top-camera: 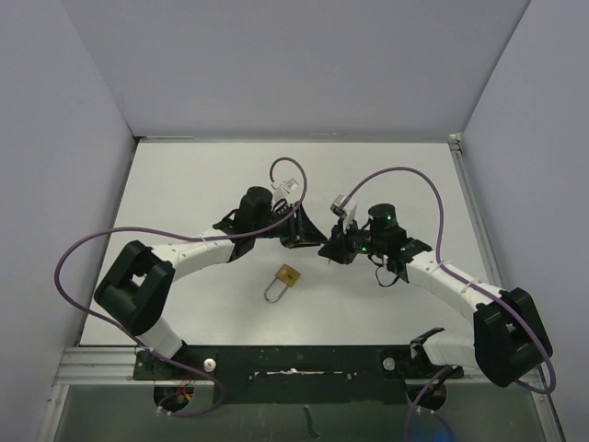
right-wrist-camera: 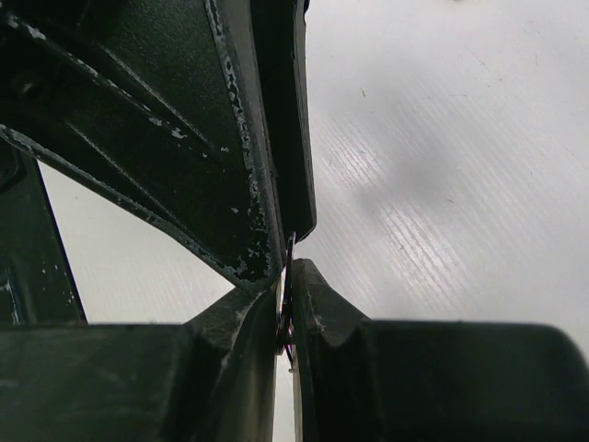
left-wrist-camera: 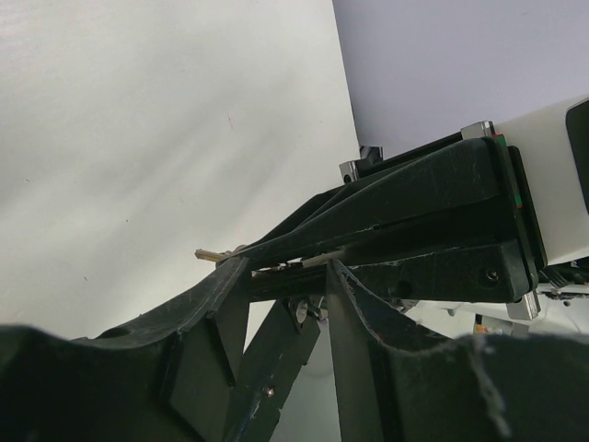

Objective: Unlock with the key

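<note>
- so, what lies nearest the arm bases?
- the padlock (top-camera: 287, 279), flat on the white table (top-camera: 184, 193), with its brass body on the far side and its shackle pointing near and left. both grippers are apart from it.
- and the key?
- it's held above the table, just beyond the padlock and a little to the right. the right gripper (top-camera: 329, 250) is clamped tight on the key (left-wrist-camera: 210, 255). its own wrist view shows only a thin dark edge pinched between the two pads. the left wrist view shows the key's pale tip poking out past the black fingers.
- what about the left gripper?
- the left gripper (top-camera: 308, 235) meets the right one tip to tip over the middle of the table. its fingers (left-wrist-camera: 230, 285) stand partly apart, and the key and the right gripper's tips cross between them. i cannot tell whether they press on anything.
- and farther back?
- purple cables (top-camera: 398, 168) loop above both arms, and the table runs on to the far wall (top-camera: 294, 64).
</note>
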